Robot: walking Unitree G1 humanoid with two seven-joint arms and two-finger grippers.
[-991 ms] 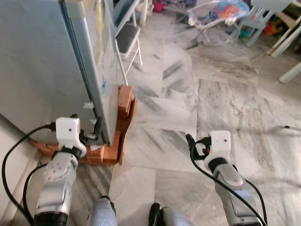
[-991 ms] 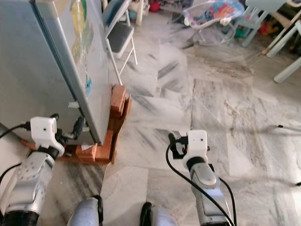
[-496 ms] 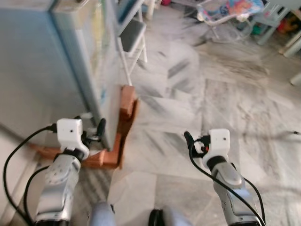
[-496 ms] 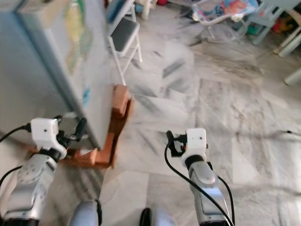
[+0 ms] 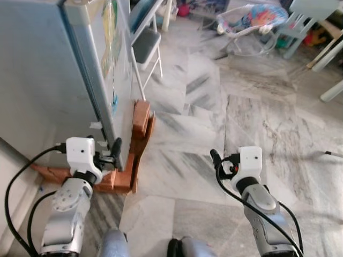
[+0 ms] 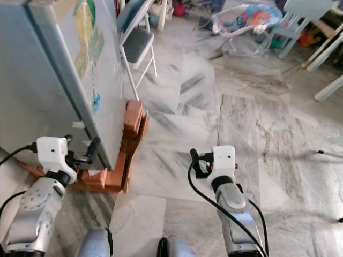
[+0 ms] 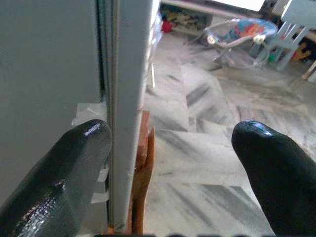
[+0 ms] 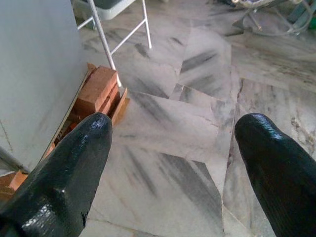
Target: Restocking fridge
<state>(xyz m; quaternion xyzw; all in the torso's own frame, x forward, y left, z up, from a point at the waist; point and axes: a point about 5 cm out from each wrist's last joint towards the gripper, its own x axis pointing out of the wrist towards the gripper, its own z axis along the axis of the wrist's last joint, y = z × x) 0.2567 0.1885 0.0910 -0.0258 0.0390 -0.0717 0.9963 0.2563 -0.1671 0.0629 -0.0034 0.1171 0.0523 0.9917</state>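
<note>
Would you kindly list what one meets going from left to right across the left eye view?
Fridge → left pincer → wooden base → right pincer → marble floor.

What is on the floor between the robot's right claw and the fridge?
In the left eye view, bare marble floor, then the wooden stand under the fridge, lies before the right gripper.
</note>
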